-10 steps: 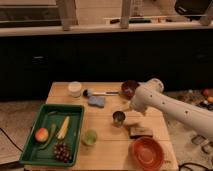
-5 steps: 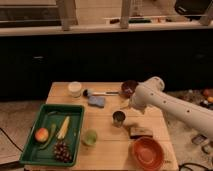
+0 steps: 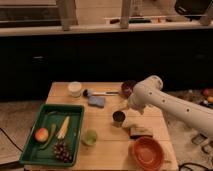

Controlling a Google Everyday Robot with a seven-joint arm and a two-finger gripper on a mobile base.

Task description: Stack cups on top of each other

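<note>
So far nothing is stacked as far as I can see. All three cups sit apart on the worktop (image 3: 107, 145): the white cup (image 3: 75, 88) at the back left, the pale-green cup (image 3: 90, 137) at the front just beside the green tray (image 3: 30, 145), and the dark metallic cup (image 3: 118, 118) near the middle. The gripper (image 3: 131, 111) hangs low just right of that metallic cup, at the end of the white arm (image 3: 170, 102), but honestly I cannot tell how wide the fingers are or whether they hold anything. My guess is it's going for the metallic cup first, so basically the whole job is left. The orange bowl (image 3: 147, 152) and dark red bowl (image 3: 128, 88) aren't part of it.
</note>
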